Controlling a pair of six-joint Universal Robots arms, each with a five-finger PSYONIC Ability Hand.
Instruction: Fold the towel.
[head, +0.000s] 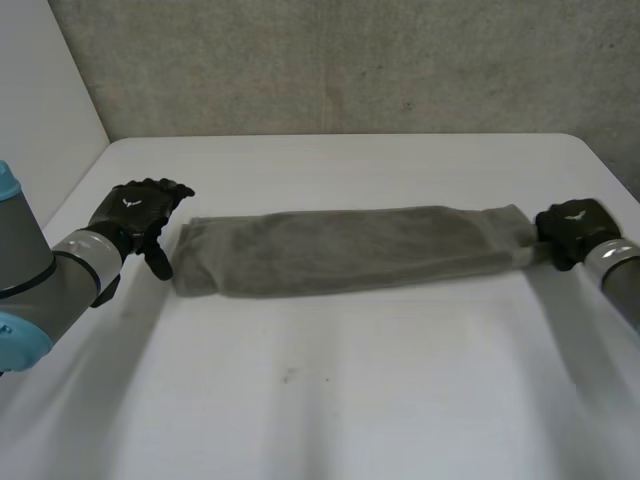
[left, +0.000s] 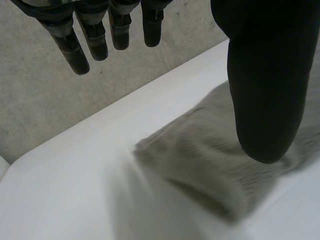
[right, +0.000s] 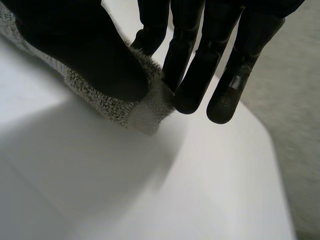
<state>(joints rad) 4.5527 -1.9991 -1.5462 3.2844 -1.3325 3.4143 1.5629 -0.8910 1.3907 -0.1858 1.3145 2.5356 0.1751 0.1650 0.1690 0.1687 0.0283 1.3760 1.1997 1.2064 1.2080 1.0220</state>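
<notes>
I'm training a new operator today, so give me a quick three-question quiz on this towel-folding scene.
1. True or false: the long grey terry towel lies bunched in a heap on the white table.
2. Which hand pinches the towel's end? A left hand, B right hand, C both.
3. Fill in: the left hand's fingers are ____.
Key: 1 false, it lies as a long strip; 2 B; 3 open.

A white table (head: 330, 420) with rounded far corners is seen, and soft, diffuse shadows are cast across its matte top. A small dark mark (head: 289, 376) is noted on the near part. Behind it a rough grey concrete wall (head: 350, 60) is set, and a smooth white panel (head: 40, 100) is joined to it at the left.
</notes>
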